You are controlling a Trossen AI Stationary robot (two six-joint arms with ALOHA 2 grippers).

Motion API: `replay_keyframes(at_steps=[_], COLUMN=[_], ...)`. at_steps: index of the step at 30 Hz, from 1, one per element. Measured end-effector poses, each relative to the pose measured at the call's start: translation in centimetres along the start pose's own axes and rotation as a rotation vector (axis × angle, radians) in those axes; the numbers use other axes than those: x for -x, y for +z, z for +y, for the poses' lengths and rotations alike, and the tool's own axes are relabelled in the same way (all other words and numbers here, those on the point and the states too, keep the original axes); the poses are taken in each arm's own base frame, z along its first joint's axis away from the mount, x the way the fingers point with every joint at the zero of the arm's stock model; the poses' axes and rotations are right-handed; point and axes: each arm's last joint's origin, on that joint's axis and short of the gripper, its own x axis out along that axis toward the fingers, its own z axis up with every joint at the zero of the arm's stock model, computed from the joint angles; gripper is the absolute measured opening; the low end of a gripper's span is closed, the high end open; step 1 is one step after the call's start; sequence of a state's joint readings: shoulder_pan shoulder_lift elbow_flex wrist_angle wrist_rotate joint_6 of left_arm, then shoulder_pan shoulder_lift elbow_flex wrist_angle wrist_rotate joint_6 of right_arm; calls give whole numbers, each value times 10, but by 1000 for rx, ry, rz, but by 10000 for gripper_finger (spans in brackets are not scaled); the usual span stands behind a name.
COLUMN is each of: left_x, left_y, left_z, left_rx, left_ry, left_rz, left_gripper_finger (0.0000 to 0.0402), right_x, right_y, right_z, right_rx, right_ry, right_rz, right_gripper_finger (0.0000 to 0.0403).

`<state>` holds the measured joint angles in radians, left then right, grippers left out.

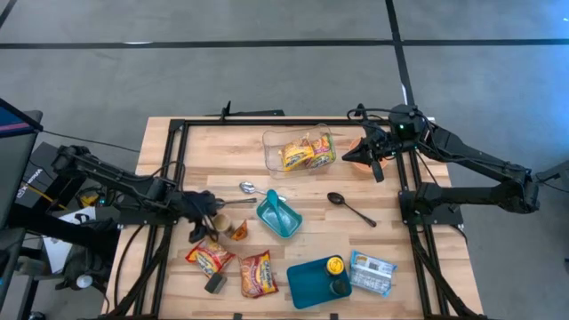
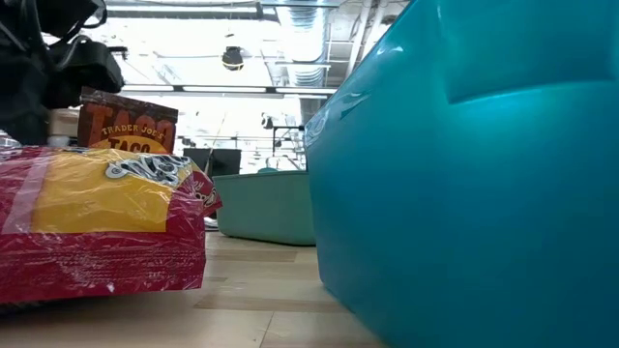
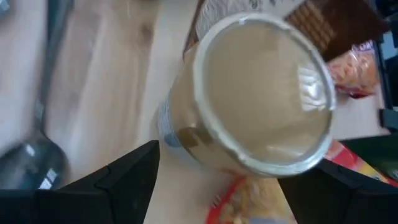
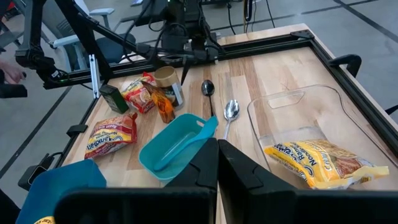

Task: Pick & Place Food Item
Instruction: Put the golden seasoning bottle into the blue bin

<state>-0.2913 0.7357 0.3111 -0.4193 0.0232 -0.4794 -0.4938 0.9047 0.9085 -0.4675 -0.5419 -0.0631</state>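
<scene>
Left gripper point(image 1: 211, 224) hangs over the round tin point(image 3: 252, 106) on the desk point(image 1: 218, 147), fingers point(image 3: 127, 180) spread wide either side w/ nothing held, probably lined up for a grab. Right gripper point(image 1: 373, 160) waits by the clear container point(image 1: 298, 149), fingers point(image 4: 211, 168) pressed together, empty, prob. parked clear of the drop spot. Left wrist view shows the tin's lid up close; high view shows only a small tan blob under the arm, but gives the layout: noodle packs point(image 1: 258, 273), teal tray point(image 1: 279, 214), spoons point(image 1: 351, 208).

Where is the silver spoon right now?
In the high view the silver spoon lies left of centre on the table, just left of the teal scoop-shaped container and beyond the open left gripper.
</scene>
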Motion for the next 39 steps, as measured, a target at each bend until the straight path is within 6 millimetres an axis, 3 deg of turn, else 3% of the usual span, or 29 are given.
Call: replay_keyframes(at_steps=[19, 27, 39], left_x=[0, -3, -24], left_y=[5, 9, 14], left_z=[0, 0, -2], left_rx=[-285, -311, -312], left_ry=[75, 123, 129], left_rz=[-74, -106, -88], left_gripper_finger=[301, 301, 301], right_x=[0, 0, 0], right_y=[0, 0, 0], right_z=[0, 0, 0], right_rx=[-4, -4, -4], right_ry=[1, 0, 0], right_rz=[4, 3, 3], right_gripper_finger=[0, 0, 0])
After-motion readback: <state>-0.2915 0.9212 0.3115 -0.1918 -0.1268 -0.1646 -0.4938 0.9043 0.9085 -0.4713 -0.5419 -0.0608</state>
